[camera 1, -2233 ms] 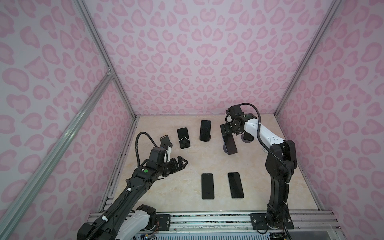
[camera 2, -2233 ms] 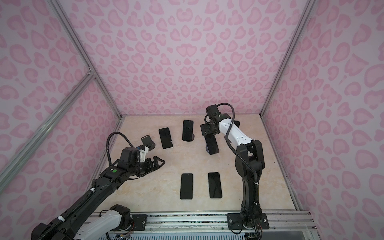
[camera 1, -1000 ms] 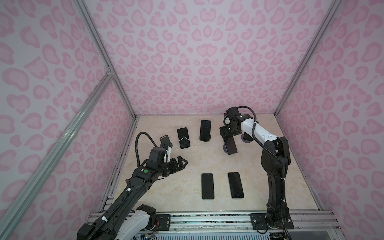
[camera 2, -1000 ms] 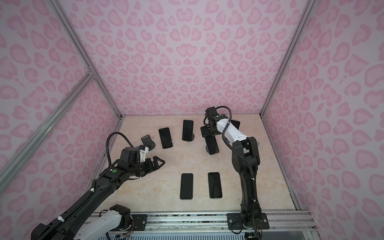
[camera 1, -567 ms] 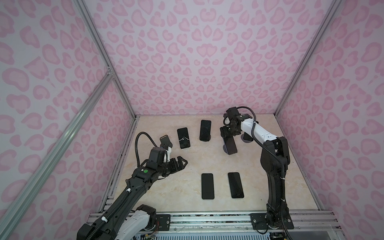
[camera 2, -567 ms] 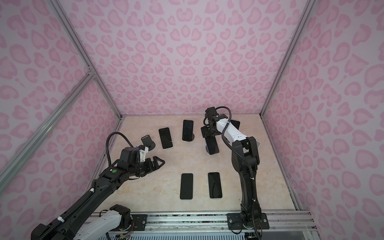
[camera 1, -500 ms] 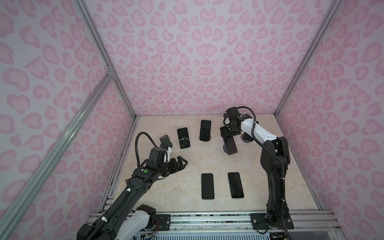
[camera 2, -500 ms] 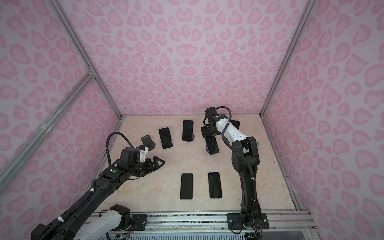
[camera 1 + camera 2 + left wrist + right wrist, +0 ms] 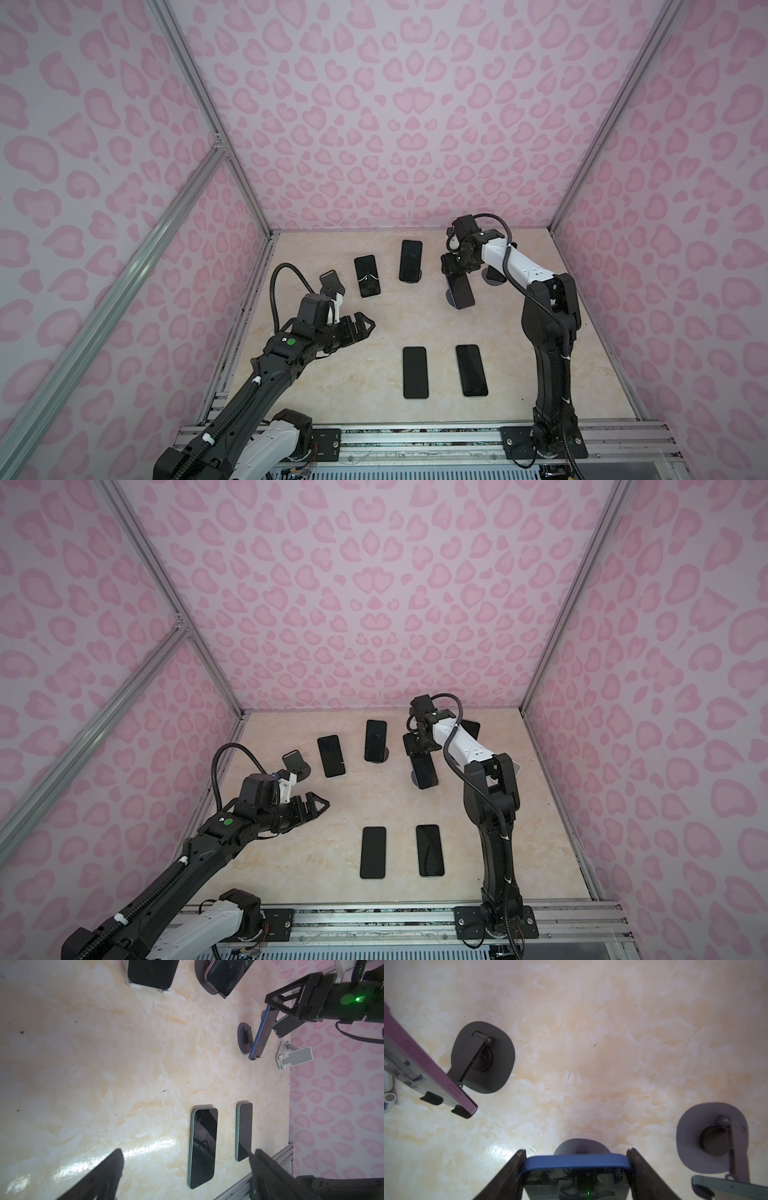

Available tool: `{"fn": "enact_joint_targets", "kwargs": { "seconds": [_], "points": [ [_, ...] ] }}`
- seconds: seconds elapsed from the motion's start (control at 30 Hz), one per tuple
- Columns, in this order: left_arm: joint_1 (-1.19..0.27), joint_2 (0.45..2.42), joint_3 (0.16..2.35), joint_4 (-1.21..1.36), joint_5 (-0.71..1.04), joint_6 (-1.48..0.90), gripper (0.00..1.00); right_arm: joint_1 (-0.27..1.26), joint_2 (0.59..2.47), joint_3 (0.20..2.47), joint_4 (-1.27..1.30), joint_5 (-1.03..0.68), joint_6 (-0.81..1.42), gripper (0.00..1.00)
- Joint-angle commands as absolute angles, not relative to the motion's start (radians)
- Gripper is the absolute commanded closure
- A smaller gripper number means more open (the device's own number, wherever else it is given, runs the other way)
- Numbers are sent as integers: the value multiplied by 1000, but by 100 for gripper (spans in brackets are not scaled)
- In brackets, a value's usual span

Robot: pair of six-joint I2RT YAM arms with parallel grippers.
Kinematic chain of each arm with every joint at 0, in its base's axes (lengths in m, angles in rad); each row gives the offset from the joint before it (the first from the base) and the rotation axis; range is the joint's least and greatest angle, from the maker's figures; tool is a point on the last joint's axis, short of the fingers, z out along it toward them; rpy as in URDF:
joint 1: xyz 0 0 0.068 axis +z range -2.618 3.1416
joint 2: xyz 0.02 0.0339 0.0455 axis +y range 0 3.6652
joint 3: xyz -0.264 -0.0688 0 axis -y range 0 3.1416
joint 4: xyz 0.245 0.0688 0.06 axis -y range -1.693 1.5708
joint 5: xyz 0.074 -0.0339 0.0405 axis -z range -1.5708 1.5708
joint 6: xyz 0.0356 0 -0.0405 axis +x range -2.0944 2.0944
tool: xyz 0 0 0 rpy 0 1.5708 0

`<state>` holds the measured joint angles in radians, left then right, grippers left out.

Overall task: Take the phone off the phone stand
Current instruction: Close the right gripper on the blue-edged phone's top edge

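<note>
Phone (image 9: 460, 291), blue case: leaning on phone stand (image 9: 581, 1146), right of centre toward upper part of the tabletop (image 9: 415, 320) in both top views. Bottom end down at the stand's lip, not lifted yet.

Just changed: right pincer (image 9: 455, 270) narrower vs. a sec ago, now clenched on the phone's top end. Right wrist view, bottom centre of frame: fingers (image 9: 512, 1167) touching both side edges of the blue case, no gap either side. Arm pose approx. same as a sec ago, so only the squeeze is new. Phone & stand unmoved vs. earlier pics.

Meaning for the task: reads as grasp step about done, removal itself not begun. Next prob. a pull up & back along the lean, so the bottom end clears the lip. Possible snag: stand base looks light, may tip or drag along w/ the phone if the lip catches.

Left pincer (image 9: 365, 326): released, jaws wide, hovering mid-left of both top views over bare tabletop, holding nothing, same spot as before. No part in this step, by the look of it.

Two phones (image 9: 414, 372) flat at lower centre, well apart from the action.
</note>
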<state>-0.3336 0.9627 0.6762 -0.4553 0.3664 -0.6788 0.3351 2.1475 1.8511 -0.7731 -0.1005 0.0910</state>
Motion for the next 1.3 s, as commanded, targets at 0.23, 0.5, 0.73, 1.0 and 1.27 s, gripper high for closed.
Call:
{"fn": "enact_joint_targets", "kwargs": {
  "seconds": [0.23,0.5,0.73,1.0,1.27],
  "points": [
    [-333,968,700,-465,362,-661,2,336,2053,1767,-696,-29,124,40],
    [-332,973,700,-461,364,-658,2,344,1973,1695,-645,13,137,41],
    [-333,970,695,-456,366,-658,2,350,1924,1642,-612,29,153,42],
    [-333,960,688,-454,367,-657,2,355,1857,1606,-598,34,169,42],
    [-334,956,682,-447,371,-658,2,362,1836,1574,-597,37,167,43]
  ]
}}
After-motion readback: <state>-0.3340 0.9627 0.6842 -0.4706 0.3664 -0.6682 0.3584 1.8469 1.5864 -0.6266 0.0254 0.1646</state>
